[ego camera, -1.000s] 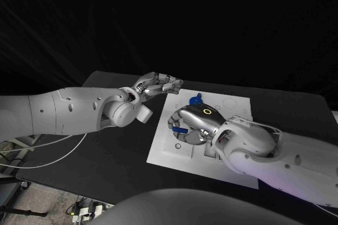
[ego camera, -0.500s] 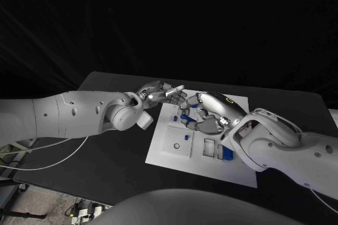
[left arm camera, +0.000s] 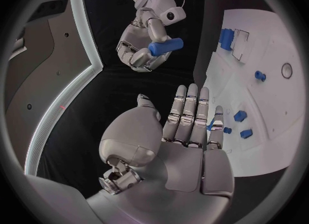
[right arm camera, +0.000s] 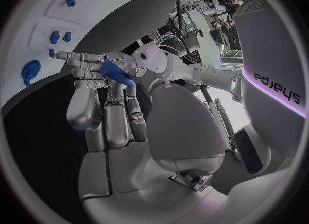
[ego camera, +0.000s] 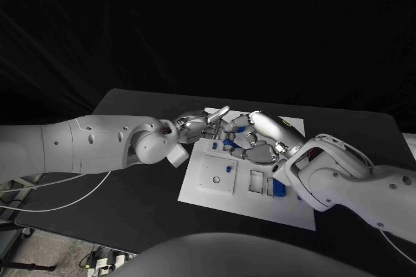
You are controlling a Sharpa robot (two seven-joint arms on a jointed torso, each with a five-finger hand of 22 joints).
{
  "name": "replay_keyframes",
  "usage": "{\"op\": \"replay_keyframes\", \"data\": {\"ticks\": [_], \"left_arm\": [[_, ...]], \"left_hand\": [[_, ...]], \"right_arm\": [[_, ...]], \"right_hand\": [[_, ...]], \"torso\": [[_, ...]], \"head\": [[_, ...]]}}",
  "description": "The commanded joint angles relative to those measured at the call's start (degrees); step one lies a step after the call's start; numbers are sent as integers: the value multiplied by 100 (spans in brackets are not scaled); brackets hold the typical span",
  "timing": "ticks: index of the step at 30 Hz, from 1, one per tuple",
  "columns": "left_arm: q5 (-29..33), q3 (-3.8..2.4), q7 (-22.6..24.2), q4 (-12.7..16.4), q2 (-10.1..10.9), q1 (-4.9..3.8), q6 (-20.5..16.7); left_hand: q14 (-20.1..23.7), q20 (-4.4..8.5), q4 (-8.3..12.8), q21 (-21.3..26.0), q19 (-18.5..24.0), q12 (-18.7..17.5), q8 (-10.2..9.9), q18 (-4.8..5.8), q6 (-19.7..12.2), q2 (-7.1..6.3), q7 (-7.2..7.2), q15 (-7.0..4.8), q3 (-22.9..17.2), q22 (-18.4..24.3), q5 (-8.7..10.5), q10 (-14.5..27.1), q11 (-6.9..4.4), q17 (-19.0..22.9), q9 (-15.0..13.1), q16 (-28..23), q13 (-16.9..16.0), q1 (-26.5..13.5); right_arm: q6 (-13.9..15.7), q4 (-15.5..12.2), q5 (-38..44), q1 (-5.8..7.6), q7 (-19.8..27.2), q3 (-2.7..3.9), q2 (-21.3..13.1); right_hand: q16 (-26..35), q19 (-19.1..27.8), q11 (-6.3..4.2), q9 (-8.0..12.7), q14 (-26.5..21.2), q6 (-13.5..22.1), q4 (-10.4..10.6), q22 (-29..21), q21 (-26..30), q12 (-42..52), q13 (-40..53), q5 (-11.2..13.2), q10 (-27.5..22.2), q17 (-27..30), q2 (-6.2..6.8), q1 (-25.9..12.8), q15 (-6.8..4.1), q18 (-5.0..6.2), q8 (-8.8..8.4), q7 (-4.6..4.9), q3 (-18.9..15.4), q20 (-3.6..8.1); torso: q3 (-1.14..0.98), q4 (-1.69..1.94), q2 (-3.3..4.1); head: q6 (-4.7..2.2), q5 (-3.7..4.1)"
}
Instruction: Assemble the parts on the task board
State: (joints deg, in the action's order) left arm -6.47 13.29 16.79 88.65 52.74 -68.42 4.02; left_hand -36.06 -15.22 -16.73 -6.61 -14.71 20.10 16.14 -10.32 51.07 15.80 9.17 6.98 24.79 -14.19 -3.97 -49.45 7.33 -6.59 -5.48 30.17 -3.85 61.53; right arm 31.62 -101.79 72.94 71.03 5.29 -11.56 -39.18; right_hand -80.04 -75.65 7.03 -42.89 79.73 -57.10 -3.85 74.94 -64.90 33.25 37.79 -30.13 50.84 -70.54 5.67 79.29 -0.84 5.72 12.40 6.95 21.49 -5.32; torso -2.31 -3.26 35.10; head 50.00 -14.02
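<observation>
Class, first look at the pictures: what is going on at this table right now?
The robot's right hand holds a short blue cylindrical part above the far side of the white task board. Its left hand is close beside it, fingers stretched out and holding nothing. Other small blue parts sit on the board. It may be a handover, but that cannot be told.

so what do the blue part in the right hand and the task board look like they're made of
Blue part: probably plastic, with an even matte colour and soft rounded edges. Task board: looks like rigid white plastic or painted plate, flat and matte with crisp cut-outs. Right hand: silvery, metallic-looking sheen.
</observation>
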Motion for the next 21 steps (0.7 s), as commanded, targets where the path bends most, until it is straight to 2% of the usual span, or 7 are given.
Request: {"op": "replay_keyframes", "data": {"ticks": [1, 7, 10, 12, 21], "left_arm": [[525, -4, -323, 64, -30, 11, 691], [1038, -4, -558, 146, -96, 39, 982], [1171, -4, -648, 161, -121, 74, 1069], [1222, -5, -717, 163, -138, 104, 1125], [1289, -5, -980, 141, -202, 251, 1355]], "left_hand": [[231, 22, 6, 162, 332, -61, -58, -34, 10, -24, -64, -40, 94, 222, 95, 22, -60, -25, -5, 1, 7, -162], [747, 63, -5, 483, 996, -176, -146, -23, -67, -139, -145, -143, 181, 750, 129, 136, -152, -20, -4, -184, -1, -683], [773, 107, -2, 523, 1086, -148, -133, -31, -87, -171, -148, -144, 183, 833, 129, 114, -154, -56, -17, -159, -27, -942], [810, 144, -2, 536, 1130, -137, -53, -34, 37, -189, -141, -127, 179, 876, 129, 151, -136, -89, -67, -132, -44, -1094], [858, 210, -3, 539, 1172, 25, 146, -34, 219, -285, -159, -97, 164, 916, 127, 179, -117, -261, -268, 80, -162, -1419]], "right_arm": [[64, 10, -184, -27, 247, 1, -4], [90, 43, -359, -96, 363, 1, 6], [109, 67, -411, -125, 407, 1, 24], [123, 87, -452, -140, 447, 1, 40], [220, 125, -571, -182, 621, 1, 51]], "right_hand": [[15, -35, -427, -9, 2, 37, 34, 799, -24, -21, -1, 31, 487, 3, -10, 51, -3, -31, 2, -4, 10, 1], [19, -29, -422, -16, -4, 46, 53, 798, -23, -33, -10, 55, 481, 9, -13, 50, 1, -32, -1, -1, 10, -1], [21, -18, -421, -18, -6, 49, 56, 793, -7, -38, -13, 59, 477, 11, -14, 54, 2, -28, -2, 0, 11, -2], [22, -15, -420, -19, -7, 51, 58, 793, -4, -40, -15, 61, 475, 13, -14, 54, 3, -28, -3, 0, 12, -2], [24, -12, -418, -24, -9, 50, 66, 793, -6, -46, -19, 66, 471, 16, -20, 58, 5, -29, -1, 2, 13, -4]], "torso": [[1, 0, 0], [1, -7, 3], [0, -7, 2], [-2, -3, 0], [2, 4, 3]], "head": [[0, 23], [0, 46], [0, 65], [0, 81], [0, 115]]}}
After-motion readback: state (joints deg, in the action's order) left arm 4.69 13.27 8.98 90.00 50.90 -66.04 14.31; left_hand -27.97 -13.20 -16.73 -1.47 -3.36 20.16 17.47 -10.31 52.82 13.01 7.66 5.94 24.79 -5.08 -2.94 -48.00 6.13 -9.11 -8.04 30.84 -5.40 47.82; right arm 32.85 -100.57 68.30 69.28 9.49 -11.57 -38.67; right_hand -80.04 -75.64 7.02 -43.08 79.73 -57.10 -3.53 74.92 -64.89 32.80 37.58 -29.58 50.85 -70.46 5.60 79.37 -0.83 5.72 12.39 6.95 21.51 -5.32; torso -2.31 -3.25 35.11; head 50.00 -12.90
